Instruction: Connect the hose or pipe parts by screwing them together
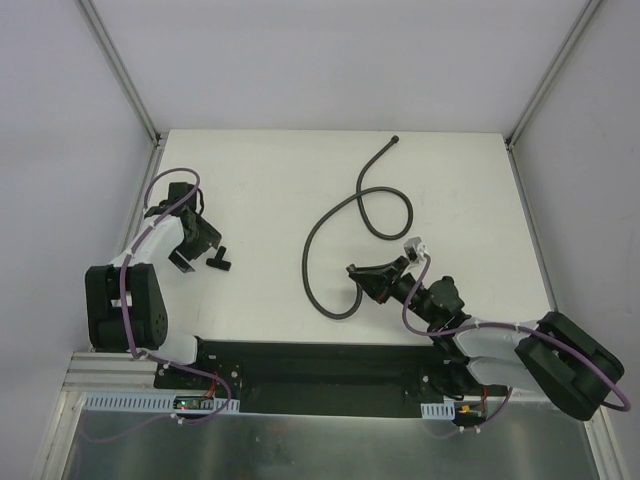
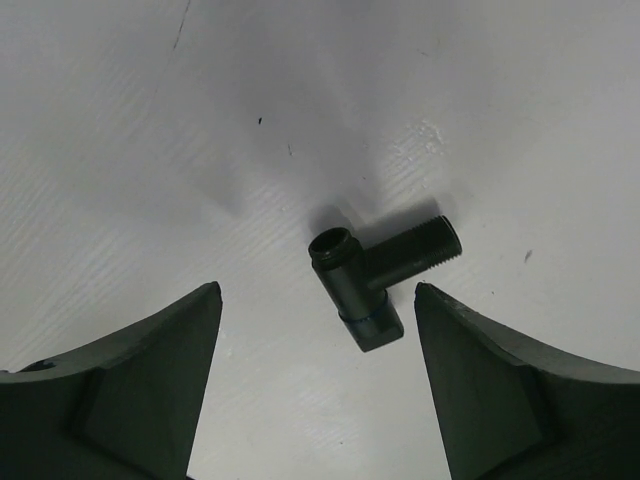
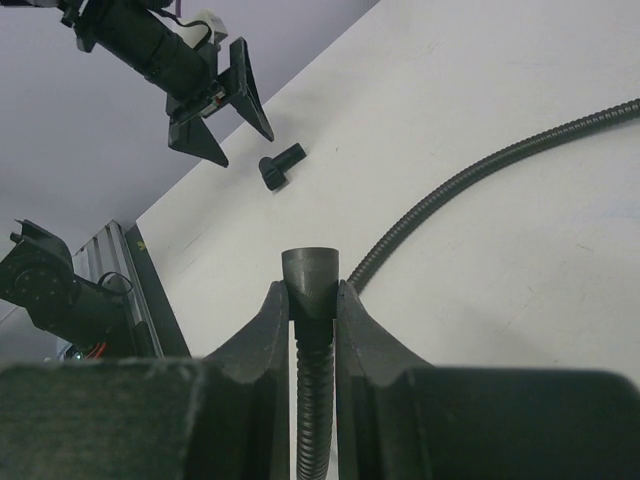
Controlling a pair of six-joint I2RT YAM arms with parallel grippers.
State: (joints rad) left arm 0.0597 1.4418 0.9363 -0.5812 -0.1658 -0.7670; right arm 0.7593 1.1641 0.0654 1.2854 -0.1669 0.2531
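Observation:
The dark-grey flexible hose [image 1: 335, 215] lies in loops across the middle of the white table, its far knobbed end [image 1: 395, 140] near the back. My right gripper [image 3: 310, 295] is shut on the hose's near end, and the flared knob [image 3: 310, 272] sticks out just past the fingertips. In the top view that gripper [image 1: 358, 274] sits right of centre. The small black T-shaped fitting [image 2: 375, 275] lies free on the table just beyond my left gripper [image 2: 317, 290], closer to its right finger. That gripper [image 1: 200, 250] is open and holds nothing.
The white table [image 1: 470, 200] has grey walls at the back and sides. A black base plate [image 1: 320, 365] runs along its near edge. Seen from the right wrist, the fitting [image 3: 280, 165] and the left gripper [image 3: 215, 110] are at the far left.

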